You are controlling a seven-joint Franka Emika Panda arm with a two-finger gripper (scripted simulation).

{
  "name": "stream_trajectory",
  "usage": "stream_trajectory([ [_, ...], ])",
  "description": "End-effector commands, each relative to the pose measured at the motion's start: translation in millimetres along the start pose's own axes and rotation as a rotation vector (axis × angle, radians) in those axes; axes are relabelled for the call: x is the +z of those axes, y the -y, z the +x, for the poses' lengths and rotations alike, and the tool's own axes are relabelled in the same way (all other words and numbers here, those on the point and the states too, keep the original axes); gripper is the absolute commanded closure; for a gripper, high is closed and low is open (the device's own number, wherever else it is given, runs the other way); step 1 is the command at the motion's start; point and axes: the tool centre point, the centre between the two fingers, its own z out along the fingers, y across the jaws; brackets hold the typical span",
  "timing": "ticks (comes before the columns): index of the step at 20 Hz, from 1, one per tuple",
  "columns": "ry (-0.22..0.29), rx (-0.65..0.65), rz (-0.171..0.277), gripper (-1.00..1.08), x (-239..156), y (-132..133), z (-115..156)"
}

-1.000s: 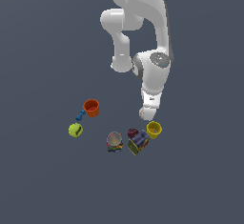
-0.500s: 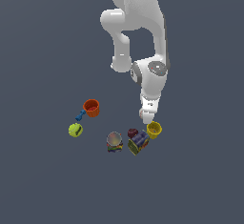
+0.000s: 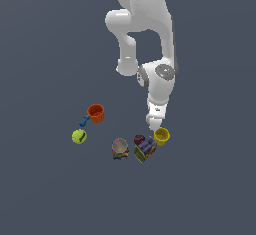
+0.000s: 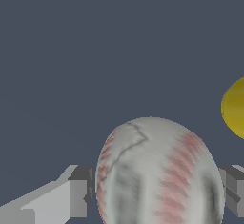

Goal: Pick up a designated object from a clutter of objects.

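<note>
The white ball with faint red stitching (image 4: 159,175) fills the near part of the wrist view and sits between my two grey fingers (image 4: 78,192). My gripper (image 4: 157,189) is open, with one finger close on each side of the ball. In the exterior view the gripper (image 3: 152,125) is low over the clutter, just beside the yellow cup (image 3: 161,136), and the white ball is hidden behind the hand. The yellow cup also shows at the edge of the wrist view (image 4: 236,107).
A dark red lump (image 3: 139,139) and a multicoloured box (image 3: 145,150) lie close to the gripper. A greyish ball on a multicoloured base (image 3: 120,149), an orange cup (image 3: 95,113), a blue piece (image 3: 84,122) and a yellow-green tennis ball (image 3: 78,136) lie toward the exterior view's left.
The arm has lowered and shifted slightly toward the exterior view's left, bringing the gripper down beside the yellow cup. The clutter has not moved.
</note>
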Motion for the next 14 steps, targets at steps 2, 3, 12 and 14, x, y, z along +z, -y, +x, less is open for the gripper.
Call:
stream_trajectory([
  [2,0.000,0.000,0.000,1.08,0,0,0],
  [3,0.000,0.000,0.000,1.08,0,0,0],
  [12,0.000,-0.001,0.001,1.08,-25,-10,-7],
  [14,0.000,-0.001,0.001,1.08,-36,-15,-11],
])
